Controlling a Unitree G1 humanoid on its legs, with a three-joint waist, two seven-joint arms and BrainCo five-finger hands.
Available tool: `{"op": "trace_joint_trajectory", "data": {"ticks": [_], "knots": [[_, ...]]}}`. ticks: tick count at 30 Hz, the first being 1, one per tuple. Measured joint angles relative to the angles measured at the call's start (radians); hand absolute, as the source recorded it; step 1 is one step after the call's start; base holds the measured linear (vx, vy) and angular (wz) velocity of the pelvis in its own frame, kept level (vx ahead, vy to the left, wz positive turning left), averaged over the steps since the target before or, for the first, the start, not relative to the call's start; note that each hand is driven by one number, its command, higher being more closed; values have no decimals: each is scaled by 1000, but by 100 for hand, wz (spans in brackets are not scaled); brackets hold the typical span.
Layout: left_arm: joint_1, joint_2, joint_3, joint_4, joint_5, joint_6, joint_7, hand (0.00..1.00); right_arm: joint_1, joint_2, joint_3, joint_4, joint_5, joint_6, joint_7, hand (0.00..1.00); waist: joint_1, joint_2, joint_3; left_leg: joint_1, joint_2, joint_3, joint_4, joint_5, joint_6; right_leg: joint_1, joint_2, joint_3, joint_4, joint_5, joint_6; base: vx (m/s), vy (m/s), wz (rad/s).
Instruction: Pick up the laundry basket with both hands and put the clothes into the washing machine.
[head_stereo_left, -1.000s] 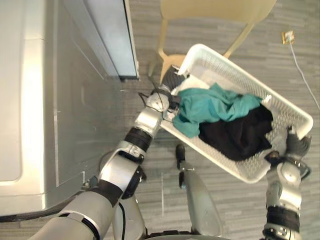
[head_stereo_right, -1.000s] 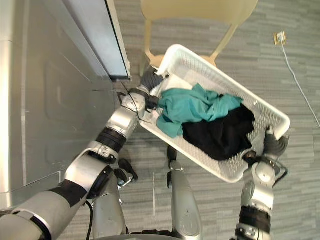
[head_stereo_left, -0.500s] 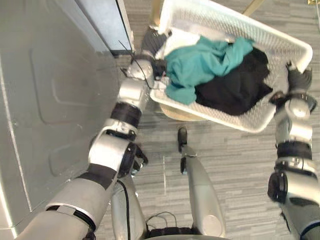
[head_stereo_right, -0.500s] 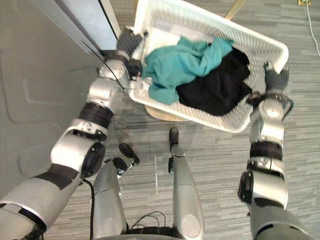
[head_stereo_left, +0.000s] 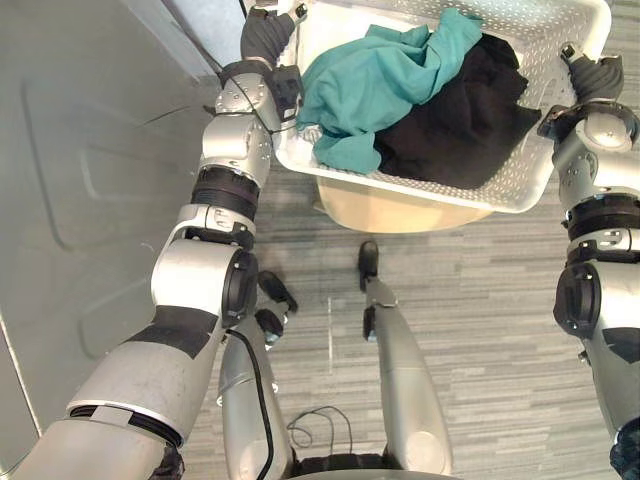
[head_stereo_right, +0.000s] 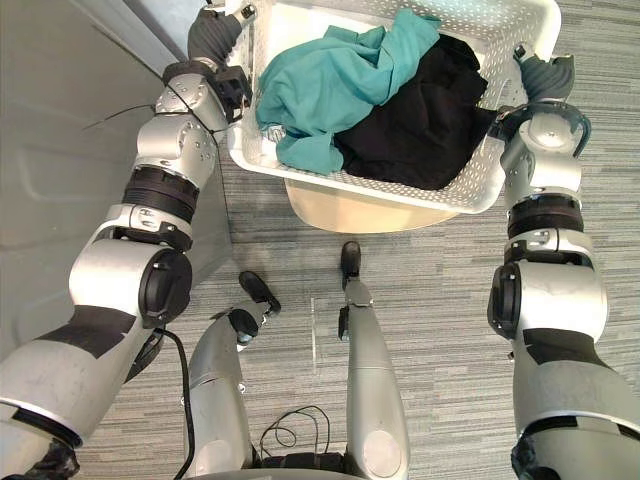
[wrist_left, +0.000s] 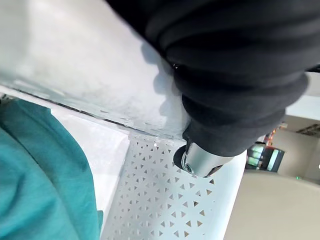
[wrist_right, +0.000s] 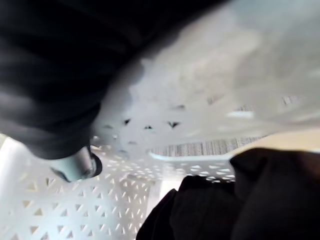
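The white perforated laundry basket (head_stereo_left: 432, 190) is being set down on the chair between both hands. A teal garment (head_stereo_left: 370, 85) lies on its left side and a black garment (head_stereo_left: 462, 112) on its right. My left hand (head_stereo_left: 266, 35) grips the basket's left end rim, and in the left wrist view a finger (wrist_left: 199, 161) curls over onto the inner wall (wrist_left: 165, 200). On the right end rim sits my right hand (head_stereo_left: 592, 76), its finger (wrist_right: 75, 166) hooked inside the basket next to the black cloth (wrist_right: 220, 205). The grey washing machine (head_stereo_left: 80, 200) stands at my left.
A beige chair seat (head_stereo_left: 400, 212) shows just under the basket. Grey striped flooring (head_stereo_left: 480, 320) stretches ahead and to the right. The machine's grey side panel runs close along my left arm.
The basket has come down over the chair and turned more level, nearer the top of the view. Both arms moved down with it, and the camera shifted too.
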Motion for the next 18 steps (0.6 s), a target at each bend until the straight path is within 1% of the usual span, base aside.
{"op": "trace_joint_trajectory", "data": {"ticks": [3, 4, 5, 6, 10, 13, 15, 16, 18], "knots": [[-1, 16, 18, 44, -39, 0, 5, 0, -49, -2, 33, 45, 17, 10, -3, 0, -5, 3, -1, 1, -3, 1, -5, 3, -4, 1, -1, -4, -10, 3, -3, 2, -1, 1], [2, 16, 36, 60, -56, 9, 7, 0, -64, -4, 63, 66, 18, 21, -2, 0, -6, 3, -1, 3, -7, 1, -13, 11, -4, 4, -3, -7, -18, 8, -5, 7, -7, 6], [6, 9, 34, 61, -60, 7, -1, 0, -65, -2, 97, 71, 24, 26, 5, 0, -6, 3, -1, 8, -11, 1, -21, 15, -4, 10, -4, -8, -23, 10, -6, 7, -9, 6], [6, 7, 36, 63, -60, 6, 10, 0, -72, 4, 132, 78, 21, 28, 5, 0, -8, 4, -1, 17, -12, 2, -27, 15, -5, 19, -4, -9, -30, 10, -6, 0, 0, 0], [12, 7, 28, 74, -57, 9, 13, 0, -89, -1, 168, 105, 19, 46, 26, 0, -7, 16, -2, 37, -17, 2, -36, 15, -5, 44, -7, -11, -44, 11, -7, -4, -1, 1], [12, 8, -33, 71, -47, 6, 12, 0, -90, -19, 176, 105, -6, 55, 39, 0, -7, 18, -2, 39, -33, 3, -56, 28, -5, 44, -17, -13, -53, 17, -6, -45, -21, 8], [12, 9, -71, 70, -31, 2, 13, 0, -90, -33, 176, 106, -7, 61, 51, 0, -6, 29, -4, 39, -36, 0, -57, 28, -5, 47, -21, -19, -54, 18, -6, -53, -20, 10], [13, 6, -90, 70, -24, 2, 13, 0, -90, -41, 176, 108, -7, 61, 51, 0, -6, 40, -3, 39, -38, -3, -57, 28, -5, 54, -23, -28, -59, 18, -5, -58, -21, 8], [13, 7, -104, 70, -23, 2, 16, 0, -89, -43, 176, 109, -6, 61, 51, 0, -6, 45, -3, 42, -38, -4, -57, 28, -5, 61, -24, -31, -67, 21, -5, -59, -26, 3]]}}
